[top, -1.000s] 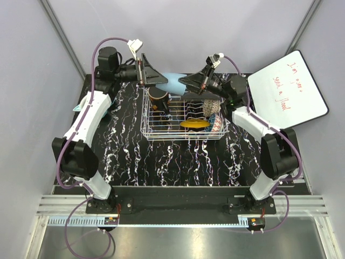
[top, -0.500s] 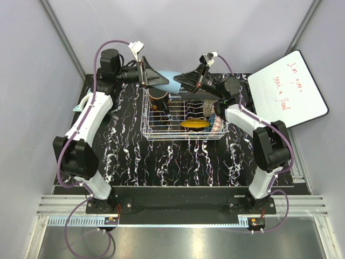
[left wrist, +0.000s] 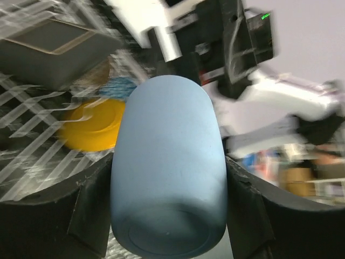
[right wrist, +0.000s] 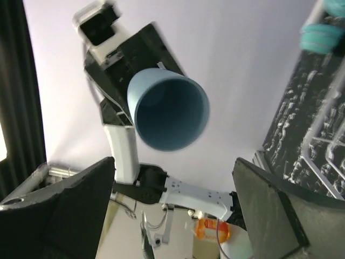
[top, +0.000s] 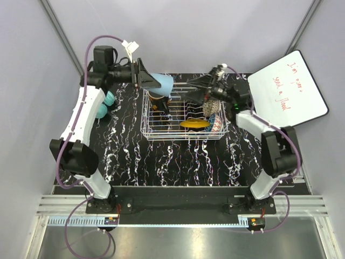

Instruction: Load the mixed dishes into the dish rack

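The light-blue cup point(top: 163, 84) hangs on its side over the far left corner of the dish rack point(top: 183, 132), and my left gripper point(top: 148, 81) is shut on it. In the left wrist view the cup point(left wrist: 167, 135) fills the gap between both black fingers point(left wrist: 89, 213), base toward the camera. My right gripper point(top: 195, 86) stands open and empty a short way right of the cup. From the right wrist the cup's open mouth point(right wrist: 168, 110) shows ahead of my right gripper point(right wrist: 172, 216). In the rack sit a yellow plate point(top: 194, 124), a dark mug point(top: 158, 98) and a blue patterned bowl point(top: 216, 123).
Teal headphones point(top: 105, 102) lie on the black marbled table left of the rack, under the left arm. A whiteboard point(top: 288, 89) with red writing leans at the back right. A dark square dish point(left wrist: 54, 46) shows blurred in the left wrist view.
The right gripper has opened, let go of the cup and drawn back to the right. The left gripper has closed on the cup and carried it slightly left.
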